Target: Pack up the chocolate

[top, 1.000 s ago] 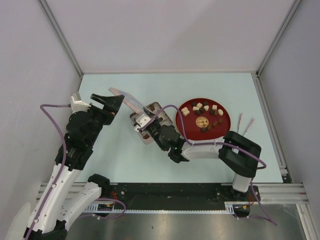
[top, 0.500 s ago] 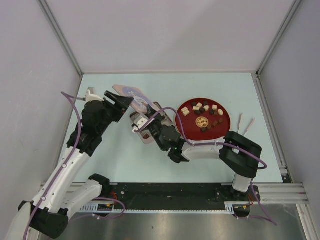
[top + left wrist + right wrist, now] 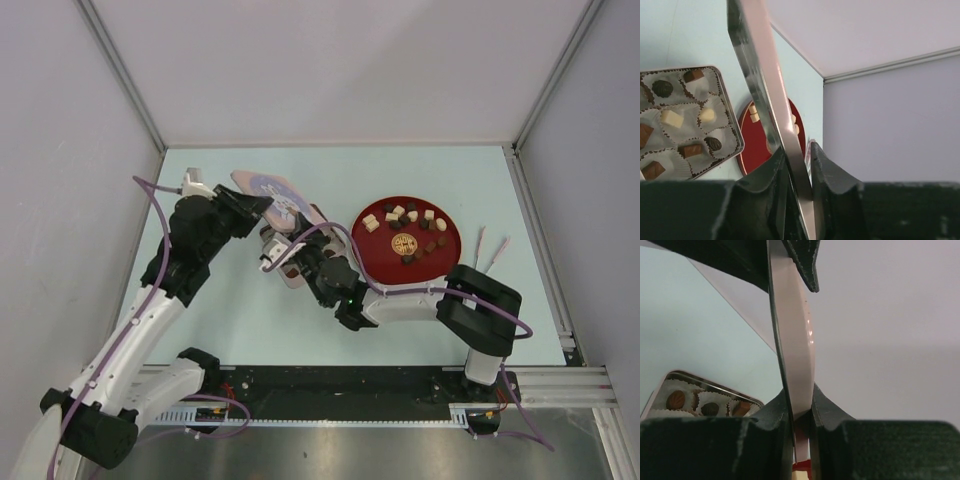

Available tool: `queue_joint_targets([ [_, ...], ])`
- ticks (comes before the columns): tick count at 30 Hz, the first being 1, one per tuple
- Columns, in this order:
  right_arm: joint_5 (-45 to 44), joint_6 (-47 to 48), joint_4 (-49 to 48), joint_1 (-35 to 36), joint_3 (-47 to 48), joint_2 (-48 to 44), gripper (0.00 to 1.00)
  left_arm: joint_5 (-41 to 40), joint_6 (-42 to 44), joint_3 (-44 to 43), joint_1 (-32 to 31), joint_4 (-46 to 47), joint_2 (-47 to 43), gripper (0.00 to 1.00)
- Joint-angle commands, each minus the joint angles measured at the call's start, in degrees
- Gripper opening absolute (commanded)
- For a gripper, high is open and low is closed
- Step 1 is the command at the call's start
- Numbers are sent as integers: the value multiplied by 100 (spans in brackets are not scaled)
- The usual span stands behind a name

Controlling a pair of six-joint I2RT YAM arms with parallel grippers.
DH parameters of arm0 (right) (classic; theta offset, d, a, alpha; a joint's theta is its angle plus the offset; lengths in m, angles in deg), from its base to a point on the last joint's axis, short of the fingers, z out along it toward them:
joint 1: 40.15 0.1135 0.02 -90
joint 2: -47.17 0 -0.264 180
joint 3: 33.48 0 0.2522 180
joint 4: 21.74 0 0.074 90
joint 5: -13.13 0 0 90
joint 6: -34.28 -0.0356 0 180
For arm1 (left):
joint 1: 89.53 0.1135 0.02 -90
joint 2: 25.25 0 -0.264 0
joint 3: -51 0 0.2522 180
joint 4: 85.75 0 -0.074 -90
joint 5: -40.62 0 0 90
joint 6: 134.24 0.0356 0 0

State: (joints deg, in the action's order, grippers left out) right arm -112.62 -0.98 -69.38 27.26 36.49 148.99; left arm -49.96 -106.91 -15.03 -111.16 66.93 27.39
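Nearest, at the table's near edge, sit both arm bases. The right arm folds in low over the pale blue-green tabletop [image 3: 220, 300] twd centre, and the left arm reaches up along the left side. The right gripper [image 3: 800, 395] is clenched on one edge of a thin silver metal lid w/ a printed top face [image 3: 268, 188]. Its wrist cam shows the rim pinched tight btwn both fingers, lid edge-on. The left gripper [image 3: 797, 155] has another part of the same lid's rim btwn its fingers, both still closing on the sheet, so it's not grasping the lid yet. The lid hangs tilted, off the table, over the far-left side of a square metal tin lined w/ white paper cups [image 3: 730, 110]. The tin sits under the right wrist, mostly hidden from above. Small chocolate chunks [image 3: 672, 118], dark, reddish-brown and cream, sit one per cup in several of the cups the left wrist cam shows. More lie loose on a round red plate [image 3: 378, 252] just right of the tin, scattered around a gold emblem at its centre. Right of the plate, apart from it, two thin pale sticks [image 3: 481, 245] lie on the table. Farthest back are plain grey walls.
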Motion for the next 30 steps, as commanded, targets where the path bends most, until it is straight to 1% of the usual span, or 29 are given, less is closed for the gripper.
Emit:
queue_joint_targets([
  [1,-204,46,-566,87,75,13,20,216,97,-46,-43,108,53,18],
  [2,-231,11,-470,96,75,-4,26,216,150,-29,-43,117,53,15],
  [3,-274,-16,-399,114,75,-22,29,207,176,-29,-43,169,62,13],
  [4,-362,-51,-303,105,75,-31,31,216,194,-20,-43,204,71,7],
  [5,-406,-130,-119,122,75,-39,36,216,238,15,-43,257,71,5],
  [7,-529,-244,128,149,66,-145,41,164,308,41,-35,398,71,0],
  [8,-547,-436,434,158,49,-188,46,137,369,76,-35,468,88,0],
  [9,-547,-551,619,192,5,-337,48,111,414,85,-35,582,97,0],
  [10,-513,-718,1100,193,-13,-417,52,85,466,94,-35,626,132,0],
  [11,-460,-1067,1409,193,-22,-531,59,76,484,103,-26,740,167,1],
  [12,-381,-1288,1743,193,-31,-732,63,76,493,112,-17,802,202,0],
  [13,-206,-1473,2399,193,-31,-847,67,75,510,112,-8,855,229,0],
  [14,-74,-1675,2736,184,-31,-970,76,93,511,112,1,1021,333,0],
  [15,66,-2104,3070,175,-31,-1076,79,102,511,103,18,1109,387,1],
  [16,398,-2282,3717,132,-31,-1320,82,111,511,103,27,1188,439,0],
  [17,585,-2492,4028,96,-31,-1436,87,119,493,77,36,1328,588,1],
  [18,943,-2764,4327,61,-31,-1559,90,146,476,68,44,1365,668,0],
  [19,1095,-2915,4887,-9,-31,-1760,91,172,432,59,45,1583,764,0],
  [20,1227,-3030,5145,-62,-31,-1858,94,207,397,42,45,1767,843,0],
  [23,1579,-3522,6094,-412,-31,-2157,97,277,274,-11,45,2145,1195,0],
  [25,2070,-3829,6787,-667,-39,-2384,98,286,160,-20,45,2322,1476,0],
  [26,2281,-3918,6948,-947,-83,-2456,98,286,133,-29,45,2488,1573,0],
  [27,2700,-3988,7089,-1106,-110,-2561,98,295,72,-37,45,2568,1739,0],
  [28,2887,-4084,7299,-1247,-118,-2658,98,304,54,-55,45,2752,1845,0],
  [29,3081,-4120,7379,-1553,-171,-2841,99,339,36,-55,45,2832,1933,0],
  [30,3465,-4164,7502,-1722,-171,-2921,99,348,19,-73,45,2902,2004,0],
])
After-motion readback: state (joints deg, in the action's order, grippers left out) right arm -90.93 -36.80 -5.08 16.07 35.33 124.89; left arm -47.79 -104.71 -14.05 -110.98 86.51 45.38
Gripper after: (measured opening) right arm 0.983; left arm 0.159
